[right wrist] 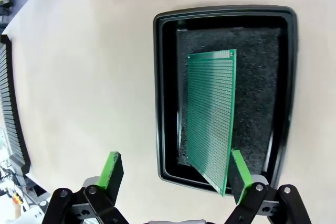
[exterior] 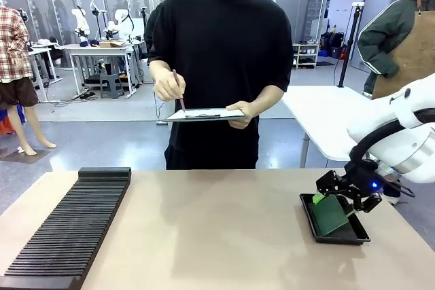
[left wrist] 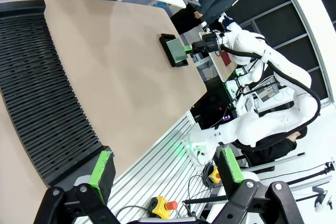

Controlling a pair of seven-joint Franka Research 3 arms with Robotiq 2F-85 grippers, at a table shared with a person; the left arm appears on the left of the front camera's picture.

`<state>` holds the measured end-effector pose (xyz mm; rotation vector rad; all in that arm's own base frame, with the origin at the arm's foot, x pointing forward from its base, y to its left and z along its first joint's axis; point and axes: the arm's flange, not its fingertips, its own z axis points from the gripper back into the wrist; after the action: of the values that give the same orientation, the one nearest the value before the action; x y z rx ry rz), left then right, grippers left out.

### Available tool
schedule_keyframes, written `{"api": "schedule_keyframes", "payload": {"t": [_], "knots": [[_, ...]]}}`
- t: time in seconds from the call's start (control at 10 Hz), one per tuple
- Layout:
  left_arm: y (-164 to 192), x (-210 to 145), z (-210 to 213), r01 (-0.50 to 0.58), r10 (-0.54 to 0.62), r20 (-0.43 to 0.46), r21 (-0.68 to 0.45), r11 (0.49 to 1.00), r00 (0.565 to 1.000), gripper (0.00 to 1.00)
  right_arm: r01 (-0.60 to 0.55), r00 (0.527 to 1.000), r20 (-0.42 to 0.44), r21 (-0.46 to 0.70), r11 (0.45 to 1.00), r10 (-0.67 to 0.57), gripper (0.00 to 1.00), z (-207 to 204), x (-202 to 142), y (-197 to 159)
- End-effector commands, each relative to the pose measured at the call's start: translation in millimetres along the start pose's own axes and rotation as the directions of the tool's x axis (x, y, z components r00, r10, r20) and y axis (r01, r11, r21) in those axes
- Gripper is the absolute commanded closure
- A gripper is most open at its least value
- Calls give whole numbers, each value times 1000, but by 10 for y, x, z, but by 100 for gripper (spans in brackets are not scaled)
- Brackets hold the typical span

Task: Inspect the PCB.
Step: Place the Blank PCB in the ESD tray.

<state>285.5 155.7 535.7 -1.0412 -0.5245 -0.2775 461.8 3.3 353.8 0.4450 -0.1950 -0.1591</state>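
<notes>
The right hand [right wrist: 173,174] hangs over the near end of a shallow black rectangular tray [right wrist: 167,98], green-padded fingers spread apart, gripping nothing. The thin green speckled circuit board [right wrist: 210,114] lies tilted inside the tray on the tan surface [exterior: 217,229]. The left hand [left wrist: 165,169] is also spread wide, empty, held high past the end of a long black slotted rack [left wrist: 42,93].

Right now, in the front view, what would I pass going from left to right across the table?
Black ridged rack → bare tabletop → shallow black tray holding the green PCB → right gripper, open just above the tray.
</notes>
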Motion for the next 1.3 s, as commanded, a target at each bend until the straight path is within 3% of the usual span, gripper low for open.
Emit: {"api": "schedule_keyframes", "payload": {"t": [0.0, 1.2], "knots": [[-11, -9, -5, -7, 7, -11, 11, 1000, 1000, 0, 28, 1000, 7, -63, 998, -27, 0, 116, -66, 96], [-11, -9, -5, -7, 7, -11, 11, 1000, 1000, 0, 5, 1000, 10, -48, 999, -4, 0, 134, -13, 64]]}}
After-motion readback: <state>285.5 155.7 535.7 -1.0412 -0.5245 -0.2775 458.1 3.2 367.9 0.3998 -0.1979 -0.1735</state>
